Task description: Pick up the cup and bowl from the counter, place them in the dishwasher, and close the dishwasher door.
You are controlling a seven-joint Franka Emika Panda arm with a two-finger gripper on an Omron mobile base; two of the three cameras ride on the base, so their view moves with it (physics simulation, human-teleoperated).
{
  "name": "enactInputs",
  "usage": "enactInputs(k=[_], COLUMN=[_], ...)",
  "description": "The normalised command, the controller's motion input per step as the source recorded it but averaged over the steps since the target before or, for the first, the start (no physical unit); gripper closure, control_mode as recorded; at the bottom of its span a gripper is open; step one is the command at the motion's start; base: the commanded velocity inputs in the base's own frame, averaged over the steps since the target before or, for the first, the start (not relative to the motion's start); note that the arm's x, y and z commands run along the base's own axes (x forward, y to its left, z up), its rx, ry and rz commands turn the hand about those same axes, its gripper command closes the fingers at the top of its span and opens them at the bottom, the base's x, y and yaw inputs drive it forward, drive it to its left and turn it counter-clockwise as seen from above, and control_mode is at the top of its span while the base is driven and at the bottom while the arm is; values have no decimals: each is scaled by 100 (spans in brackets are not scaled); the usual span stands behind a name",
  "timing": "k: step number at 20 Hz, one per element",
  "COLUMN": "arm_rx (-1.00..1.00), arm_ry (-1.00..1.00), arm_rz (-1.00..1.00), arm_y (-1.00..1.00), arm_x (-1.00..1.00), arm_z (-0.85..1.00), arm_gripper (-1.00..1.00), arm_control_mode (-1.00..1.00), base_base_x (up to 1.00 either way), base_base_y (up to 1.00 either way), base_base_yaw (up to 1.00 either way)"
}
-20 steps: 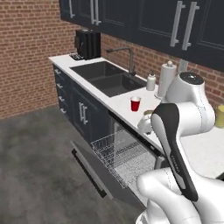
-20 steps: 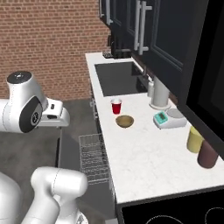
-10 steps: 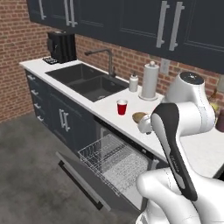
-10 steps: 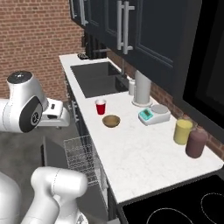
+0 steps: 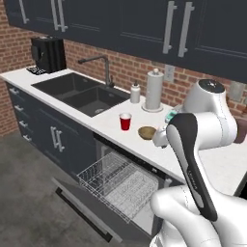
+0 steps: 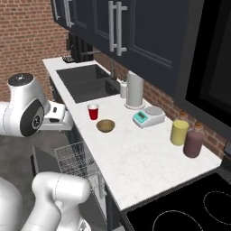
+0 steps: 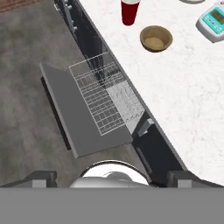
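base: we see the whole scene slide between the earlier frames and now, so the base turned to the right; the things themselves did not move.
framing: cup and bowl now sit nearer the middle of the left base view, with the dishwasher [image 5: 120,185] right below us.
cup: the cup [image 5: 125,121] stands upright on the counter near its front edge, just beside the sink [image 5: 79,91], untouched.
bowl: the bowl [image 5: 146,132] sits upright just beside the cup, apart from it, on the side away from the sink (looks empty).
dishwasher door: the dishwasher door [image 7: 65,113] hangs fully down, and the rack [image 7: 107,98] is pulled out over it with nothing in it.
gripper: the gripper [image 7: 111,178] hangs above the open door with its fingers spread as wide as they go, holding nothing.
progress: we judge nothing is loaded yet; both picks and the door closing remain.
meaning: we judge the turn has lined us up for the first pick, probably the cup.
clutter: scale [image 6: 149,116], paper towel roll [image 6: 134,89], yellow jar [image 6: 179,132] and maroon jar [image 6: 193,141] sit further back, well clear.
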Motion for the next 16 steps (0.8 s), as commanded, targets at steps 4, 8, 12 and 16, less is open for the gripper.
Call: enactInputs(k=[4,8,12,16], arm_rx=[0,0,-4,-3], arm_ry=[0,-1,0,1], arm_rz=[-6,-8,-10,-5], arm_y=[-4,0,0,0], arm_x=[0,43,74,91], arm_z=[-8,-10,-22,-16], arm_gripper=[-100,-100,-100,-100], arm_control_mode=[-100,-100,-100,-100], base_base_x=[6,0,0,0], base_base_y=[-9,0,0,0], base_base_yaw=[-8,0,0,0])
